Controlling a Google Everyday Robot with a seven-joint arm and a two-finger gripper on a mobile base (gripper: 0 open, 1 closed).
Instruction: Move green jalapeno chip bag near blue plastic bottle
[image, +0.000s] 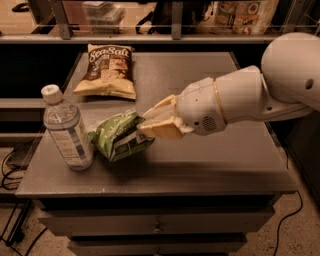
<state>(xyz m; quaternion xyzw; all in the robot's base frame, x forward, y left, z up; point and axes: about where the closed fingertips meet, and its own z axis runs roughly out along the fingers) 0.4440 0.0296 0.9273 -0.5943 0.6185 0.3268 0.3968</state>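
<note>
The green jalapeno chip bag (117, 135) is crumpled and sits low over the grey tabletop (215, 160), close to the right side of the blue plastic bottle (66, 129). The bottle is clear with a white cap and stands upright at the table's front left. My gripper (150, 125) reaches in from the right and its cream fingers are opening at the right end of the green bag. I cannot tell whether the bag touches the table or the bottle.
A brown-and-yellow Sea Salt chip bag (107, 70) lies at the back left of the table. Drawers (157, 225) are below the front edge. A shelf rail (150, 37) with items runs behind the table. Cables (10, 170) hang at the left.
</note>
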